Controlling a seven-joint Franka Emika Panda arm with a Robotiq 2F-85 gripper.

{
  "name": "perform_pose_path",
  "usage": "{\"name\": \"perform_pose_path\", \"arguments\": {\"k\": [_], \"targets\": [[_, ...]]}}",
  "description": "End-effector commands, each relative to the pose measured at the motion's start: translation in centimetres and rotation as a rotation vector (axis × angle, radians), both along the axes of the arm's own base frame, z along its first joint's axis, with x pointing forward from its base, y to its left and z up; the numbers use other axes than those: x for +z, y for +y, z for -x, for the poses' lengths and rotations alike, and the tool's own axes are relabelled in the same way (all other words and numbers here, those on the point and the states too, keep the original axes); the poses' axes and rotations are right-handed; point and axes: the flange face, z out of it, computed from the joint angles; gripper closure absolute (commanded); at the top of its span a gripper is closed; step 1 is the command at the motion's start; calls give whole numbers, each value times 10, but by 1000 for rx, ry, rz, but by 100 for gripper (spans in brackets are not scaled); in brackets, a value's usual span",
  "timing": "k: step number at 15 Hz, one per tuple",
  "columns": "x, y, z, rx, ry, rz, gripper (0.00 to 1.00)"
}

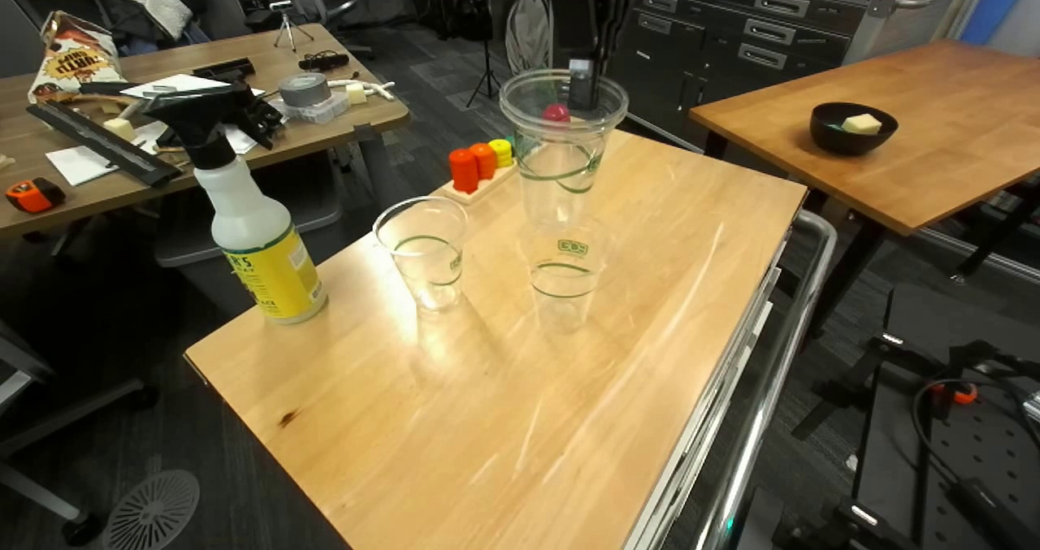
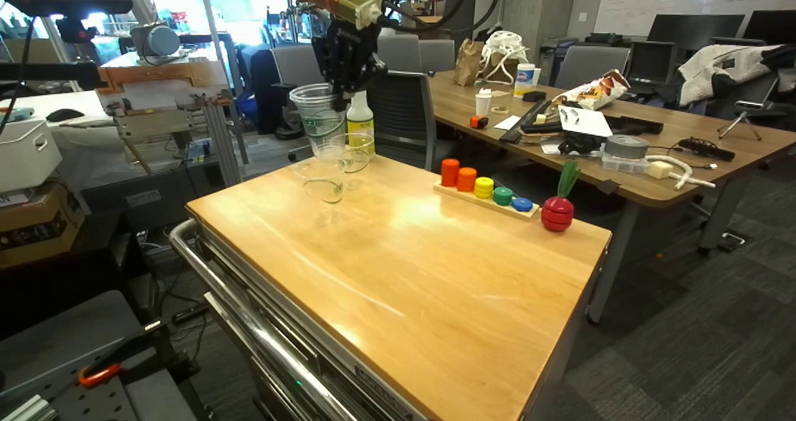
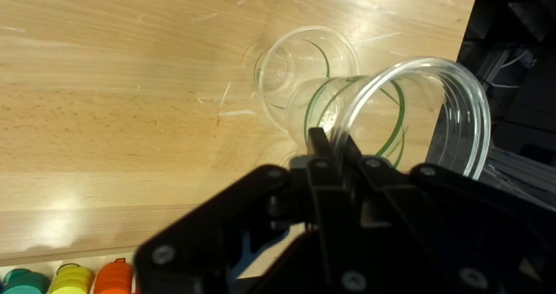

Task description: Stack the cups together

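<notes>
My fingers [image 3: 319,143] pinch the wall of the nested cups [image 1: 559,156], aloft, apparently over the far cup [image 1: 566,283], away from the bottle [image 1: 258,223]; the near cup [image 1: 426,259] stands closer to the bottle. To seat them well, I should centre their base above the far cup's rim, upright, then lower gently.

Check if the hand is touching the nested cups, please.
Touching. The wrist view shows it: the hand is closed on the wall of the nested cups at the rim, one finger on either side.
</notes>
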Motion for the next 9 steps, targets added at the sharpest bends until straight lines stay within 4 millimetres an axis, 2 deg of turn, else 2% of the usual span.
{"name": "perform_pose_path", "arguments": {"k": [1, 9], "targets": [[-9, 8, -3, -9, -4, 9, 95], [-21, 13, 6, 25, 25, 38, 95]]}}
